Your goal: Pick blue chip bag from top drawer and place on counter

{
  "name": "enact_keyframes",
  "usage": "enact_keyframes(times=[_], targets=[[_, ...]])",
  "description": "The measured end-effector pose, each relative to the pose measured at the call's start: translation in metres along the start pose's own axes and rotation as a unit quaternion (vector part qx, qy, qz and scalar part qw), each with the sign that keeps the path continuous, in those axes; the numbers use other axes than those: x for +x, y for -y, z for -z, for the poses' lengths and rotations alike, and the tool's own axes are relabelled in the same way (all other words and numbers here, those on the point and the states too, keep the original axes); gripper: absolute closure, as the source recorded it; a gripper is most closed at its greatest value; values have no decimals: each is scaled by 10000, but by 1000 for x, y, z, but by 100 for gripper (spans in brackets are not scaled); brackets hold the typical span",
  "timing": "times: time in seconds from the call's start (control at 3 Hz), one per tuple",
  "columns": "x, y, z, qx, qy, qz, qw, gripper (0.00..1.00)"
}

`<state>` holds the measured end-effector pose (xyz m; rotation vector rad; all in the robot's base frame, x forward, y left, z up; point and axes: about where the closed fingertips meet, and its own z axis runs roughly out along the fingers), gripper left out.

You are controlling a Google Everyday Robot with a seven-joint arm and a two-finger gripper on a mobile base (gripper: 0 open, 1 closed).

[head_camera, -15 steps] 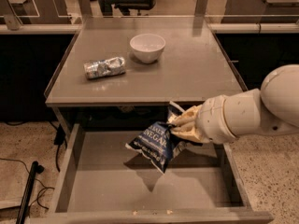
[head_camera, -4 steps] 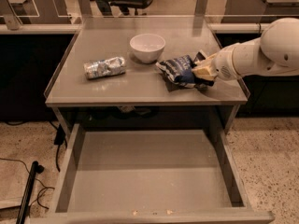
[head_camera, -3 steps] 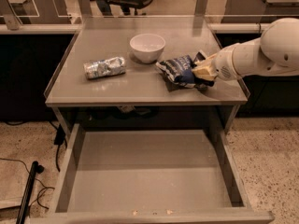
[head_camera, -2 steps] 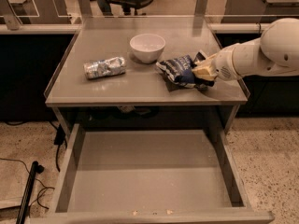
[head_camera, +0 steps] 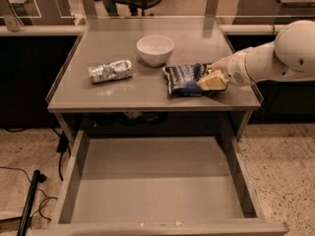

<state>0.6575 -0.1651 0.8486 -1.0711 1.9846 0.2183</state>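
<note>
Step now looks like putting down: the bag [head_camera: 183,77] lies on the counter [head_camera: 118,93], just right of the bowl [head_camera: 155,49], with the gripper [head_camera: 211,80] open at its right edge. Next: lift away.

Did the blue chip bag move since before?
Yes. The blue chip bag went from over the top drawer onto the counter beside the bowl; the gripper at its edge.
</note>
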Motion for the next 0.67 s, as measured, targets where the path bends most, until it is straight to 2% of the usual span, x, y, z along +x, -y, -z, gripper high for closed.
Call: enact_keyframes(times=[0.33, 0.67], targets=[[0, 0, 0, -1, 0, 0, 10000, 0], [0, 0, 0, -1, 0, 0, 10000, 0]])
